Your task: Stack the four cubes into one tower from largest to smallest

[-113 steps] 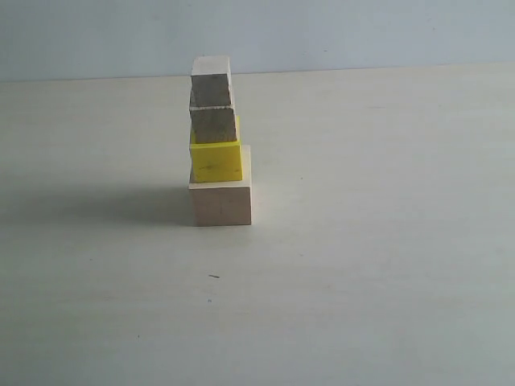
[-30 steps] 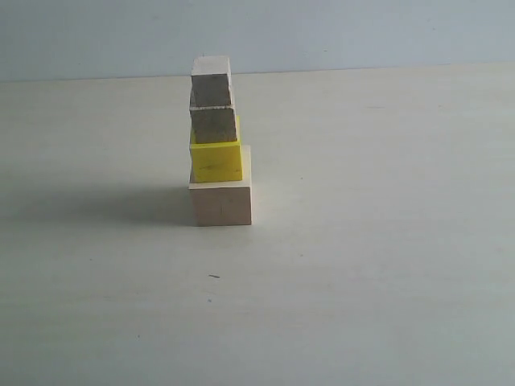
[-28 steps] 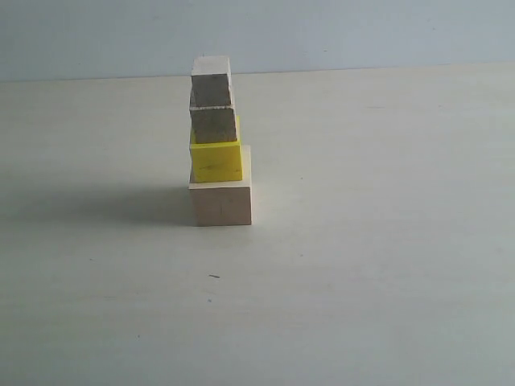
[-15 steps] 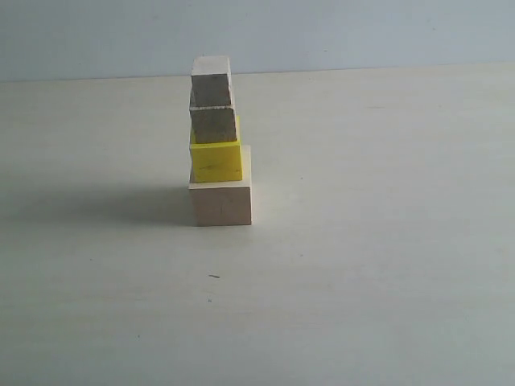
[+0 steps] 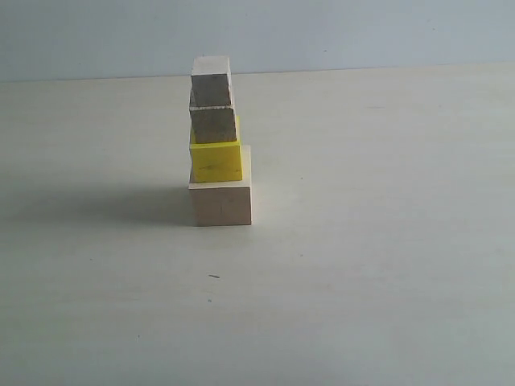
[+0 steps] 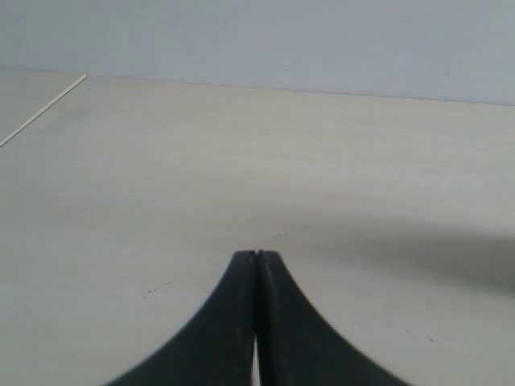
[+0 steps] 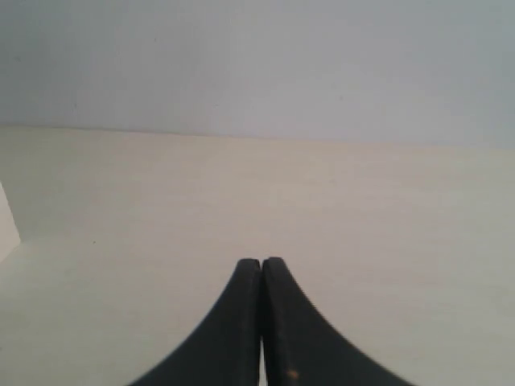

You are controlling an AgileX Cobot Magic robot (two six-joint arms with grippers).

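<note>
1. Left end effector (image 6: 257, 256) is pinched fully together and holds nothing. The right end effector (image 7: 261, 262) is the same, its tips touching over bare worktop (image 5: 362, 257). Neither shows in the exterior view, so both seem well apart from the tower (image 5: 217, 145).
2. The tower stands left of centre in the upper half of the exterior view. The large wood cube (image 5: 221, 203) sits on the worktop, then the yellow cube (image 5: 216, 162), then the lower small cube (image 5: 214, 126), with the top cube (image 5: 211, 88) last. By the look of it, the task is done.
3. Main risk: the column is not centred. Each upper cube sits toward the frame-left edge of the one beneath, nearly flush there, so the weight is biased one way. A jolt to the worktop or a brush from frame right could tip the upper cubes off toward frame left.
4. Second risk: an arm sweeping past. With its tips closed, an end effector is a narrow wedge. A glancing touch would slide the top cube, since only friction holds it.
5. A pale sliver (image 7: 6, 229) shows at the left edge of the right wrist view; I cannot tell what it is. If it belongs to the tower, the right arm is nearer than it seems and should draw away from it, not across.
</note>
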